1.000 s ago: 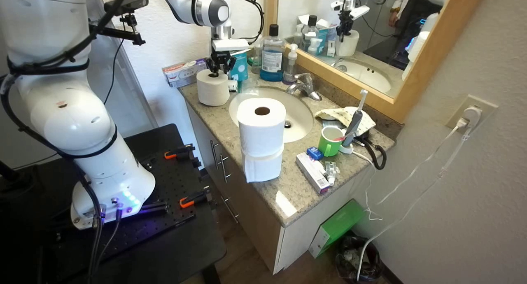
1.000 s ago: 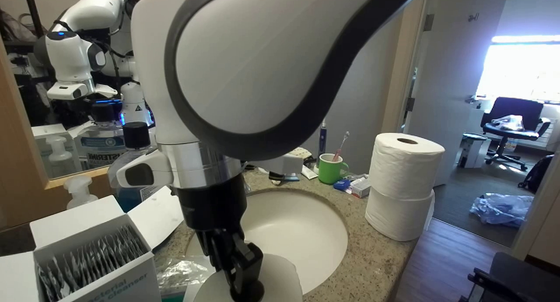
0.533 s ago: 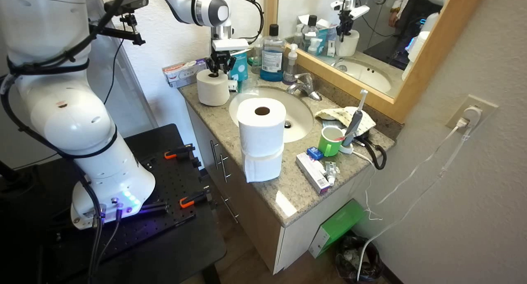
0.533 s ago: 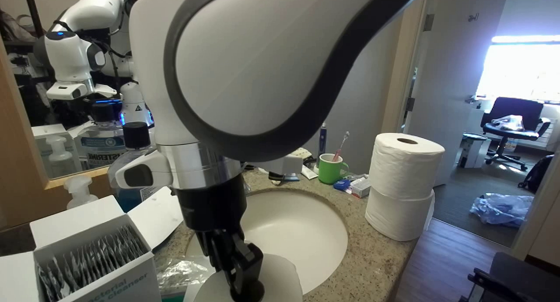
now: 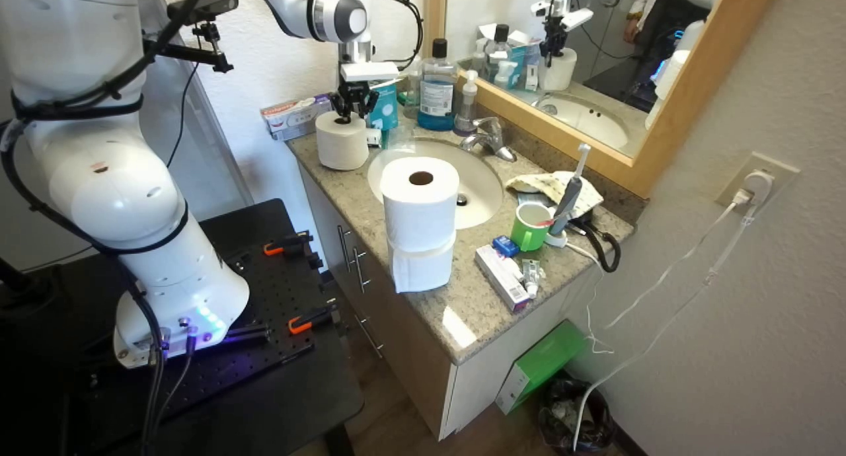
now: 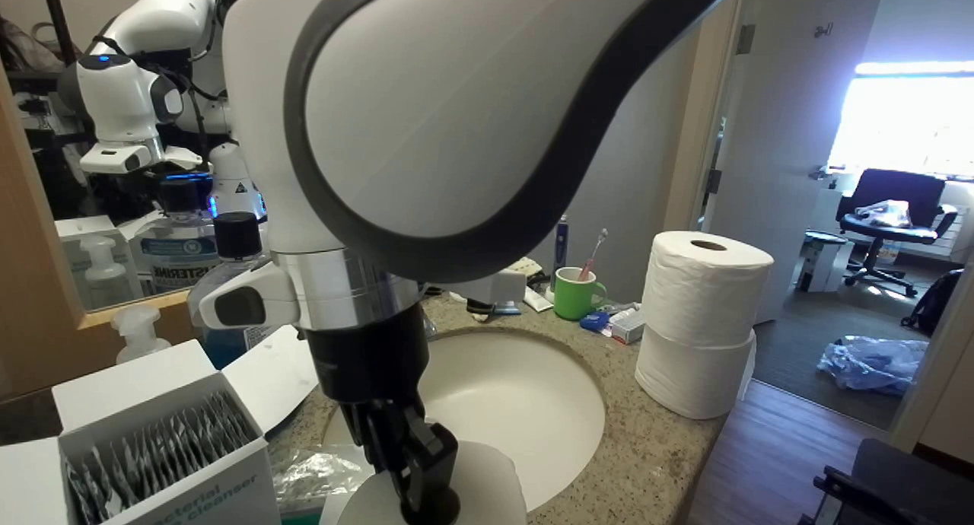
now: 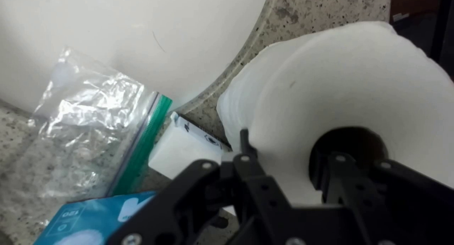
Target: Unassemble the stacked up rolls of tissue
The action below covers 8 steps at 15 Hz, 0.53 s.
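Note:
Two white rolls of tissue stand stacked near the counter's front edge in both exterior views: the upper roll point(image 5: 418, 211), also point(image 6: 704, 289), and the lower roll point(image 5: 422, 267), also point(image 6: 691, 373). A third roll point(image 5: 342, 145) stands upright at the counter's far corner beside the sink; it also shows in the wrist view point(image 7: 354, 92). My gripper point(image 5: 353, 115) is at its top. In the wrist view the gripper point(image 7: 282, 152) has one finger inside the dark core and one against the outer side, with the roll's wall between them. The fingertip inside the core is partly hidden.
The sink point(image 5: 486, 211) lies beside the rolls. A mouthwash bottle point(image 5: 436, 89), a soap pump point(image 5: 466, 106), a toothpaste box point(image 5: 295, 117) and an open wipes box point(image 6: 163, 464) stand near the gripper. A plastic bag point(image 7: 88, 106) lies close by. A green mug point(image 5: 531, 226) stands farther off.
The arm's upper link shifts very slightly in an exterior view. The gripper and all the rolls stay in place.

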Tool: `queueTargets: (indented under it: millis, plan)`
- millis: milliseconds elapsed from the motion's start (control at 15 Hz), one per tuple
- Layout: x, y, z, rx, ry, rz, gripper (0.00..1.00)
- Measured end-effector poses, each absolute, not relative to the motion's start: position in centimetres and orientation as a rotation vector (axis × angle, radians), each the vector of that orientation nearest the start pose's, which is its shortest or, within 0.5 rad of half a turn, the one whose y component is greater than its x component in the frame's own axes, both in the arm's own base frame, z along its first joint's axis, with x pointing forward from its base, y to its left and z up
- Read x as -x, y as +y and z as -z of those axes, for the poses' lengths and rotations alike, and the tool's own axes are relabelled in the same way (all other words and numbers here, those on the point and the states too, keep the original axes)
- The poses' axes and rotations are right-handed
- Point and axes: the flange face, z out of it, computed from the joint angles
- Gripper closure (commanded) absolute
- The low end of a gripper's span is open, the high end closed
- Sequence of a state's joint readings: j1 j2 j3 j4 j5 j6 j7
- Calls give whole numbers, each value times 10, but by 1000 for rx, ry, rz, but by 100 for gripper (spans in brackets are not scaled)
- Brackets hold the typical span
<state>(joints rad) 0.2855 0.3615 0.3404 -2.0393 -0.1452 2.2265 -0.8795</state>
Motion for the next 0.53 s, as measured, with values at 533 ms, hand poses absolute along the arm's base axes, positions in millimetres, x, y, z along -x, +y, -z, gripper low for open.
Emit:
queueTargets:
  millis: [533]
  plan:
    - [-473,332,-261,-2218,2256,235,30]
